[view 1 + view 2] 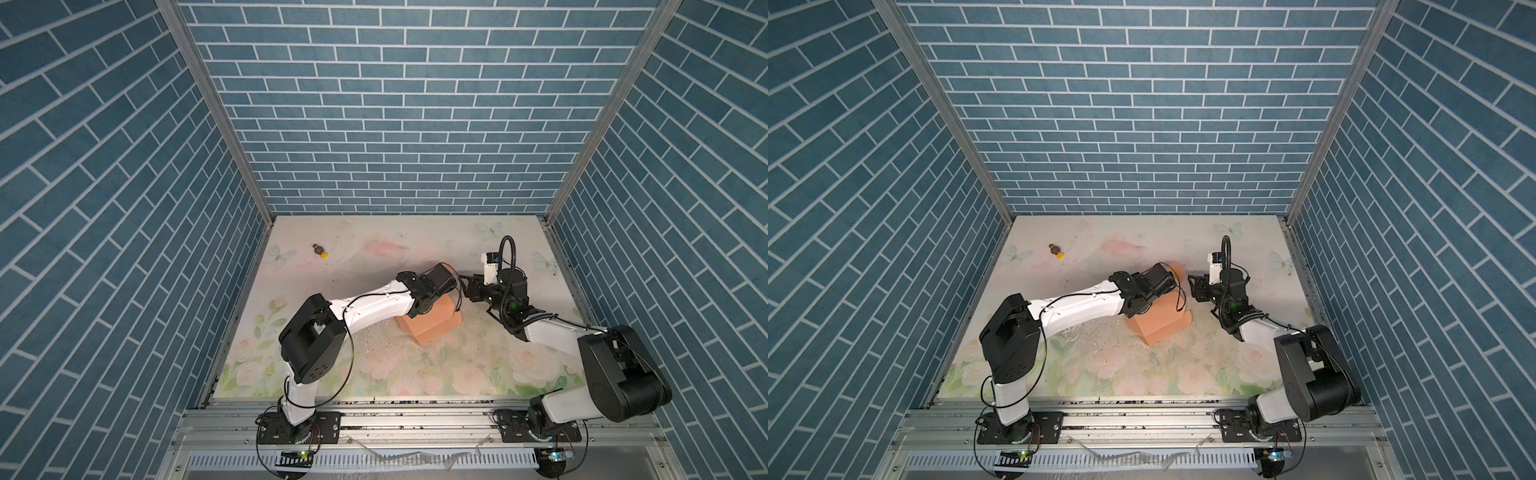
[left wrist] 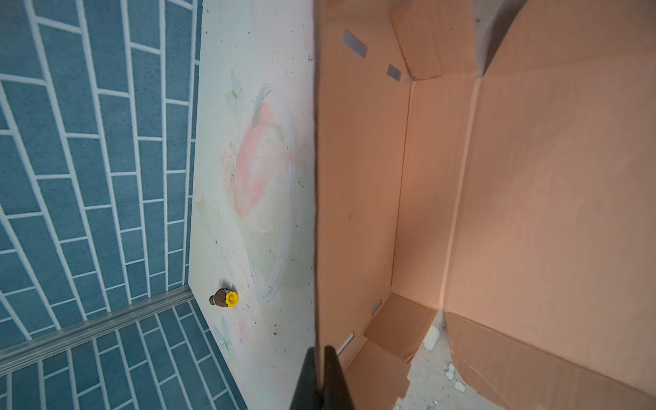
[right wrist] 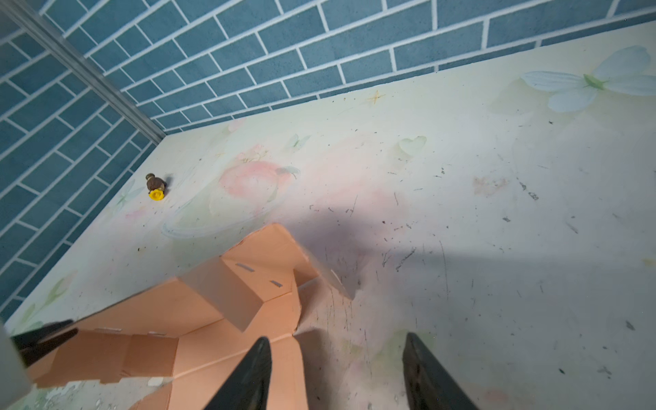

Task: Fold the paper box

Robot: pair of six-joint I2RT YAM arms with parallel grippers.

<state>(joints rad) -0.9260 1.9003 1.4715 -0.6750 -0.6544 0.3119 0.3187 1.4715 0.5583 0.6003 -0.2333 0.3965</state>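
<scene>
- Metal rail (image 1: 415,417) at the front is closest to us, and both arms stand on it.
- Far off at the back left of the table (image 1: 457,232) sits a tiny brown and yellow toy (image 1: 320,250). It is well away from everything else.
- Next comes the left gripper (image 2: 319,372). Its two black fingers are pressed together with one thin wall of the paper box (image 1: 432,326) pinched between them, and that wall stands up straight.
- In the middle of the table is the paper box, peach-orange and half made. It is open on top, and some walls and flaps are up. In both top views its long side seems to run from front to back, turned a little.
- Just to the right of the box is the right gripper (image 3: 337,376). Its jaws are spread apart and hold nothing. One of its fingers (image 3: 248,376) hangs over the box's near edge, and the other is over bare table.
- A loose flap (image 3: 248,284) with little slots stands ahead of those open jaws and a bit to their left. I think the right arm is the free one and the closer one to that flap, so it would need to go left and forward to reach it.
</scene>
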